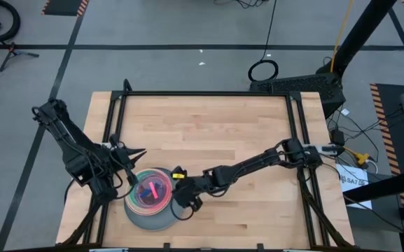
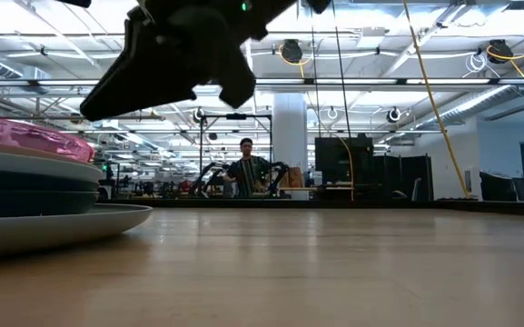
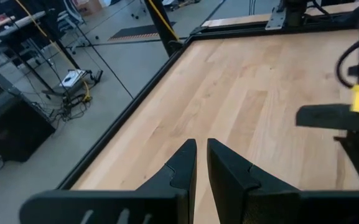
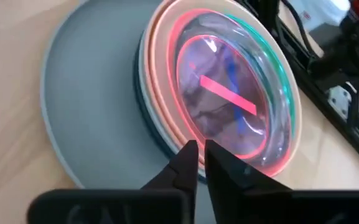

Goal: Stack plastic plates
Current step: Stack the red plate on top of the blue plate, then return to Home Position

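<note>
The plates sit in one stack [image 1: 151, 198] near the table's front left. A large grey plate [image 4: 86, 106] is at the bottom, its underside on the wood. On it are a dark teal plate [image 4: 143, 121], cream and salmon pink rims [image 4: 160, 81], then translucent red and green-rimmed plates [image 4: 229, 93]. The low view shows the stack [image 2: 25, 186] side-on. My right gripper [image 4: 198, 149] is shut, its tips over the stack's right rim. My left gripper [image 3: 201, 149] is slightly open with nothing in it, and hovers just behind the stack's left side [image 1: 137, 152]. My right gripper comes at the stack slanting down from the table's right. Its shut fingertips [image 4: 188, 155] overlap the rims of the upper plates [image 4: 179, 134] in the wrist view. I cannot tell whether they touch a rim or hover just above it.
Black frame rails [image 1: 202, 94] run along the table's far, left and right sides. Bare wood [image 1: 244, 140] lies to the right of the stack and behind it. The right arm [image 1: 244, 168] stretches low across the table from the right. A person stands in the room far behind.
</note>
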Robot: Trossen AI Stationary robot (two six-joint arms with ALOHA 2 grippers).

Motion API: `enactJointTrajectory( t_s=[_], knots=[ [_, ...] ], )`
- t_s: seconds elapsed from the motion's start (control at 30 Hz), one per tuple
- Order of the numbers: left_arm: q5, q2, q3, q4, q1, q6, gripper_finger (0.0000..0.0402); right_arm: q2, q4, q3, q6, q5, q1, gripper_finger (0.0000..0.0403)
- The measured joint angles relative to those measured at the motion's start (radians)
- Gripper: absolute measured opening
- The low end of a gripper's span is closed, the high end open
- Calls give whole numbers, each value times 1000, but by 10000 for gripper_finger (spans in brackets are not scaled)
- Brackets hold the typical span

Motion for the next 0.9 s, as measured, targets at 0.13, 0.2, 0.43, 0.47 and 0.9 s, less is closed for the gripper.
enactJointTrajectory(
  t_s=[0.13, 0.2, 0.43, 0.47, 0.9],
  knots=[
    [1, 6, 0, 3, 0, -27, 47, 0, 93, -50, -5, -75, -30, 11],
    [1, 5, 0, 3, 0, -42, 47, 0, 123, -66, -6, -94, -42, 5],
    [1, 5, 0, 3, 0, -47, 47, 25, 246, -116, -8, -140, -72, 2],
    [1, 5, 0, 3, 0, -46, 47, 36, 264, -116, -4, -146, -73, 2],
    [-4, 30, -11, 11, -23, -59, 47, -11, 237, -116, 14, -70, -67, 1]
  ],
)
